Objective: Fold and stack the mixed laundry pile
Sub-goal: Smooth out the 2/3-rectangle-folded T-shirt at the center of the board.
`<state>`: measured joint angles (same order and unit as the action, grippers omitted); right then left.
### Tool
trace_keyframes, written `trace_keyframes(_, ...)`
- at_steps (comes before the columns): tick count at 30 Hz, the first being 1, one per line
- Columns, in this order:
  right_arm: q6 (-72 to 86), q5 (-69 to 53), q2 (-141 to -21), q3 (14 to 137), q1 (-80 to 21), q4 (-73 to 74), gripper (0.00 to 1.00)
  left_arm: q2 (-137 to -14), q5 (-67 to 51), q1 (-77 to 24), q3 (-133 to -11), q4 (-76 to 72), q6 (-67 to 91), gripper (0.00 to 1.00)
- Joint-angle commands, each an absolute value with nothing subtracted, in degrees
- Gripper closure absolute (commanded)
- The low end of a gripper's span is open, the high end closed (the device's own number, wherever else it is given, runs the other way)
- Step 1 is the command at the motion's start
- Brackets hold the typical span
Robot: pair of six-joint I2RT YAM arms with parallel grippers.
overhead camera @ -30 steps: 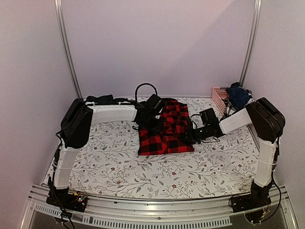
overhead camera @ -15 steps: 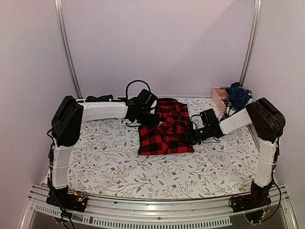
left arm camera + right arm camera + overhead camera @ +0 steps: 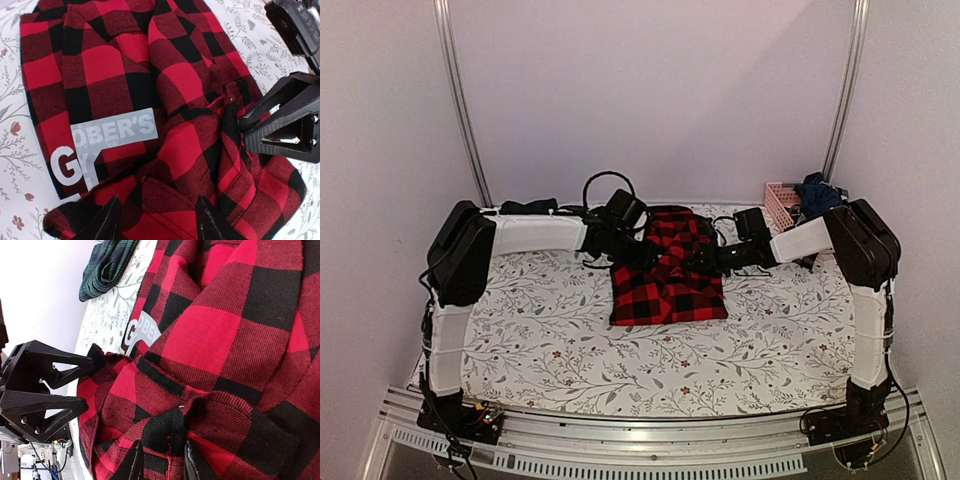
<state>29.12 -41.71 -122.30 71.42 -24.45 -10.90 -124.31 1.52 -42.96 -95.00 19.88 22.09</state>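
- Leaf-patterned table cloth [image 3: 550, 340] covers the bench inside plain pale walls; your work sits at its centre.
- Flannel shirt [image 3: 665, 290], red-and-black check, lies at mid-table. Its near half is flat and squared; its 12 o'clock half is rumpled.
- Left gripper [image 3: 642, 256] hangs over the shirt's 10 o'clock corner with its fingers spread; nothing is pinched between them.
- Right gripper [image 3: 697, 265] is at the shirt's 2 o'clock edge, fingers part open by a raised fold of the check cloth.
- Dark green tartan piece [image 3: 107, 265] lies at the table's 10 o'clock edge and looks folded.
- Navy clothes [image 3: 817, 195] sit heaped in the pink basket [image 3: 778, 200] at 1 o'clock, unfolded.
- Progress, in my judgement: you are mid-fold on the shirt; the basket load and the stacking are yet to do.
- Grey label [image 3: 117, 132] on the shirt reads "OBER'S" above a large "G"; folds hide the rest.
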Motion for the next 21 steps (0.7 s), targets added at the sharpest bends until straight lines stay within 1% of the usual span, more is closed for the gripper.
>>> trace_keyframes(1, 31.66, -48.61, -125.08, 74.87, -24.35, -13.76, 0.75, -121.0, 0.48, -41.02, -92.89, 17.49, 22.58, 0.5)
trace_keyframes(5, 34.78, -53.09, -124.95, 74.73, -24.35, -17.4, 0.75, -119.23, 0.45, -40.11, -91.11, 16.62, 22.65, 0.5)
trace_keyframes(9, 39.85, -56.64, -123.49, 71.56, -24.29, -25.26, 0.65, -117.86, 0.44, -39.11, -89.06, 15.4, 22.97, 0.49)
trace_keyframes(11, 42.46, -58.26, -123.73, 71.36, -24.28, -28.33, 0.63, -117.55, 0.44, -38.75, -88.78, 15.13, 22.98, 0.49)
trace_keyframes(15, 44.11, -58.53, -125.4, 71.74, -24.1, -28.76, 0.62, -116.1, 0.44, -38.37, -87.71, 14.42, 22.66, 0.48)
trace_keyframes(18, 42.97, -57.78, -123.92, 69.84, -24.08, -28.56, 0.62, -113.62, -2.53, -38.11, -84.68, 11.19, 22.69, 0.42)
trace_keyframes(21, 40.74, -56.0, -121.55, 68.6, -24.21, -26.29, 0.65, -113.88, -5.91, -38.29, -84.82, 9.94, 22.98, 0.4)
